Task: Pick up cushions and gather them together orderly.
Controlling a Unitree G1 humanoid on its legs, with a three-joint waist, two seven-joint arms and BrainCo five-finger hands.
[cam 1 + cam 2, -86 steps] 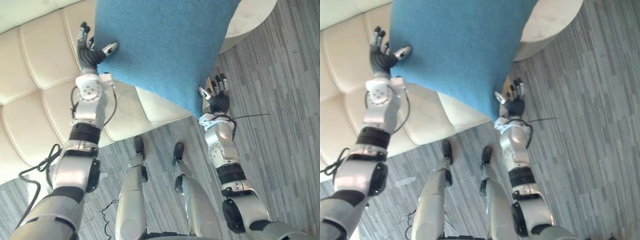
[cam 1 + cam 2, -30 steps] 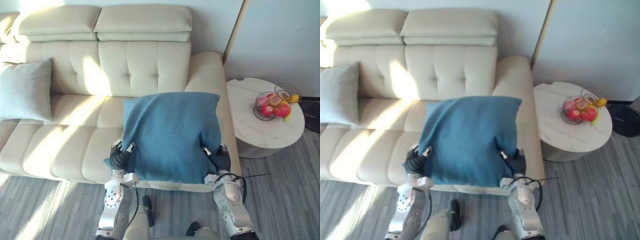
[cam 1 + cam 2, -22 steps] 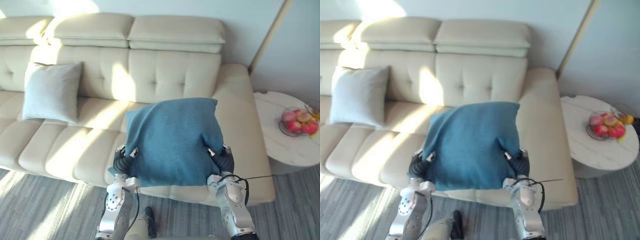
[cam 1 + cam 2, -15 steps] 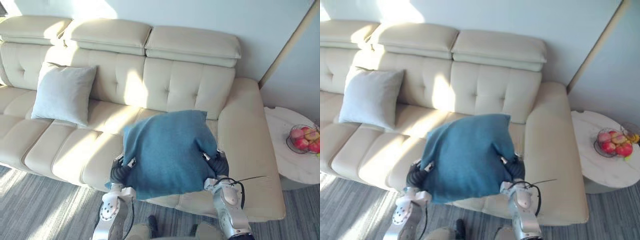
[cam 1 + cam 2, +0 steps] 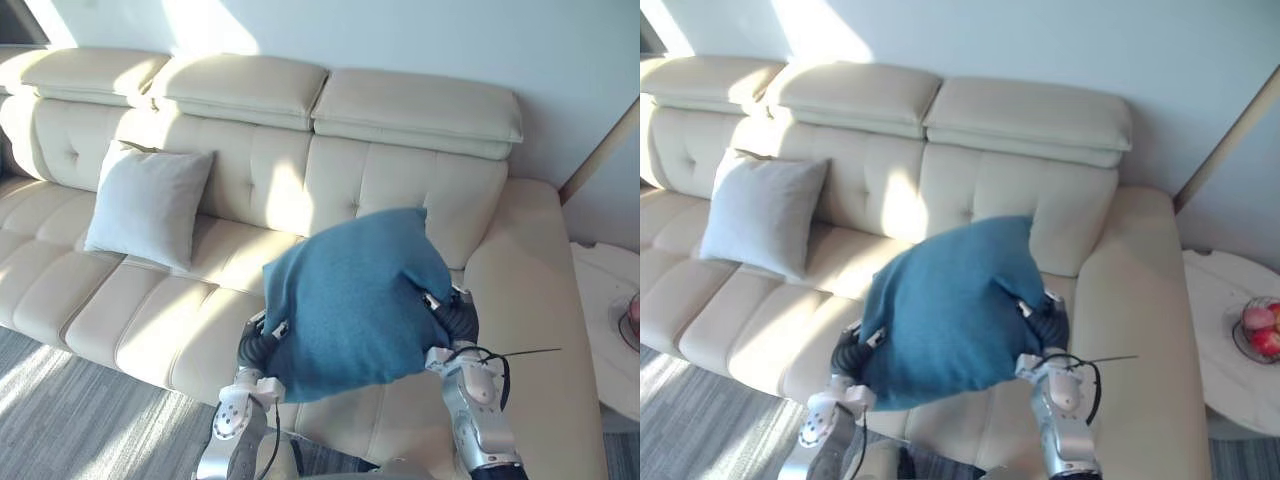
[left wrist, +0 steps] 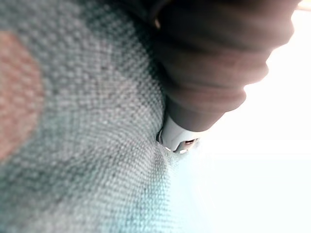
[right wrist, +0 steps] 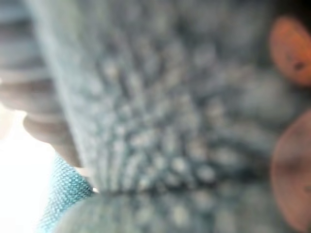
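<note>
The square teal fabric cushion (image 5: 345, 300) is kept pinched by left hand (image 5: 256, 345) and right hand (image 5: 453, 318); the view has been turned toward the pale grey cushion (image 5: 150, 205), the likely destination.

Bright daylight: sun patches streak the wall (image 5: 420, 35), sofa (image 5: 270, 190) and floor (image 5: 50, 400); the blue cushion (image 5: 350, 290) shades the seat beneath. Wrist views glare white.

Both eye views look steeply down from the head, sharing the cream sofa (image 5: 400, 180) across mid-frame; each wrist view sits pressed against the blue cushion (image 6: 73, 145).
</note>
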